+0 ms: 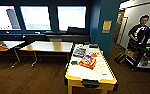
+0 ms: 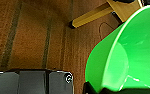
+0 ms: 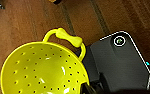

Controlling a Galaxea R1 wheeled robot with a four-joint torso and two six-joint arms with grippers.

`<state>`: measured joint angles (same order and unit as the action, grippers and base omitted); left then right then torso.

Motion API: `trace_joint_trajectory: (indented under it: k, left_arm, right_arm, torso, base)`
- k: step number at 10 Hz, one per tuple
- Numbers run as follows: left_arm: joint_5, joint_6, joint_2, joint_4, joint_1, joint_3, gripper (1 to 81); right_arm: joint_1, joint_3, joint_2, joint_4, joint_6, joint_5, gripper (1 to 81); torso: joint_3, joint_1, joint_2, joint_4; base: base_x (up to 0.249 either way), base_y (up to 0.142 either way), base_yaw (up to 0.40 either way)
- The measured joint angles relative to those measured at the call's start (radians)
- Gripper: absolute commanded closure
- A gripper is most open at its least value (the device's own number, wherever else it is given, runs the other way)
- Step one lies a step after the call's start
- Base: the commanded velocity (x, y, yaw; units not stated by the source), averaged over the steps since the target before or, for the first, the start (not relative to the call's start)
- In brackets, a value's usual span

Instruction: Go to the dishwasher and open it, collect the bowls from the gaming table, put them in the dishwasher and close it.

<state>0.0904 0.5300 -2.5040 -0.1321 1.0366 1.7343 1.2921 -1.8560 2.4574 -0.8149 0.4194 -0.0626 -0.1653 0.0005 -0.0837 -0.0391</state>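
- Wooden flooring (image 2: 31, 37) runs under both wrist cameras in a dim blue-walled room with bright windows along the back.
- At the left arm, a green bowl (image 2: 131, 50) rides large and close against the wrist, seemingly carried; whether the pincer is pinching its rim or merely sits beside it cannot be told.
- At the right arm, a yellow perforated bowl (image 3: 41, 70) with a loop handle hangs over the floor next to the robot's dark base (image 3: 118, 65); again the fingers' state cannot be told.
- Outward, in the head view, the gaming table (image 1: 91, 78) stands just ahead, white-topped with a yellow edge.
- On it lie board-game boxes (image 1: 87, 61) and a small flat teal object (image 1: 74, 62) near its left edge; other small round items on the top are too blurred to name.
- Plain wooden tables (image 1: 49, 46) stand to the left; a person (image 1: 139, 32) stands by a cart on the right.
- Judged from this, collecting the bowls is under way, with two in hand and none seen remaining on the table.
- Any next move calls for keeping both vessels level while travelling.
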Motion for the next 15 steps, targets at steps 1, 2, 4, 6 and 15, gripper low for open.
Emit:
trace_joint_trajectory:
  k: [1, 2, 4, 6, 15]
  left_arm:
    - [-0.005, -0.014, -0.012, 0.000, 0.016, 0.018, 81.1]
    - [-0.004, -0.034, -0.026, 0.000, 0.038, 0.028, 81.1]
    - [-0.003, -0.060, -0.048, 0.000, 0.066, 0.073, 81.1]
    - [-0.010, -0.078, -0.069, -0.001, 0.083, 0.132, 81.1]
    - [-0.063, -0.086, -0.156, -0.121, 0.227, 0.333, 81.1]
  right_arm:
    - [0.003, -0.056, 0.035, 0.008, 0.001, 0.011, 81.1]
    - [0.010, -0.116, 0.067, 0.017, 0.002, 0.026, 81.1]
    - [0.019, -0.237, 0.126, 0.034, 0.003, 0.050, 81.1]
    - [0.021, -0.360, 0.195, 0.054, 0.003, 0.088, 81.1]
    - [0.070, -0.813, 0.501, 0.205, 0.006, 0.140, 81.1]
  torso:
    - [0.000, 0.000, 0.000, 0.000]
    - [0.000, 0.000, 0.000, 0.000]
    - [0.000, 0.000, 0.000, 0.000]
    - [0.000, 0.000, 0.000, 0.000]
    - [0.000, 0.000, 0.000, 0.000]
  base:
    - [0.000, 0.000, 0.000]
    - [0.000, 0.000, 0.000]
    - [0.000, 0.000, 0.000]
    - [0.000, 0.000, 0.000]
    - [0.000, 0.000, 0.000]
